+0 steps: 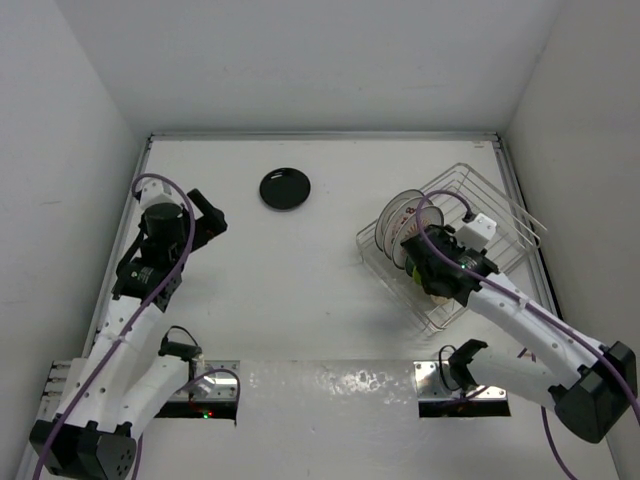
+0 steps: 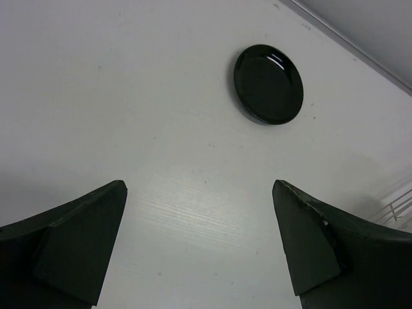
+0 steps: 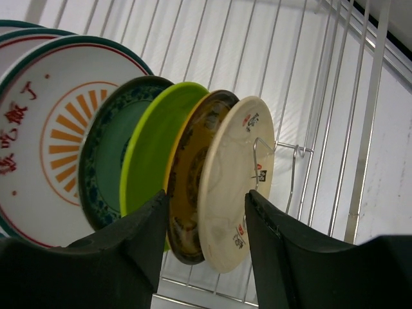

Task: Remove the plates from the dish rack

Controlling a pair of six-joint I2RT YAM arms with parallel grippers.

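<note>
1. Right wrist view: closest to the camera, the right gripper (image 3: 206, 196) has two plates between its fingers, the brown plate (image 3: 190, 174) and the beige plate (image 3: 238, 167). If it squeezes now it may pinch both at once. One could then slip out and fall.
2. The left finger (image 3: 135, 244) is very close to the lime plate (image 3: 151, 148). A small push that way could knock it over into its neighbours.
3. This gripper is open about halfway and holds nothing yet. I cannot tell if the fingers touch a plate.
4. A bit farther back stand the green plate (image 3: 106, 161) and a white plate (image 3: 45, 129) with orange rays. All of them stand on edge in a row.
5. Behind them are the wires of the rack (image 3: 335, 129). Pulling a plate out crooked could catch it on a wire.
6. In the left wrist view, the left gripper (image 2: 199, 187) is wide open and empty, above the bare table (image 2: 96, 96).
7. Farther off, a dark plate (image 2: 268, 84) lies flat on the table, well away from the rack.
8. From the top view, the rack (image 1: 500, 200) sits on the far right side of the table.
</note>
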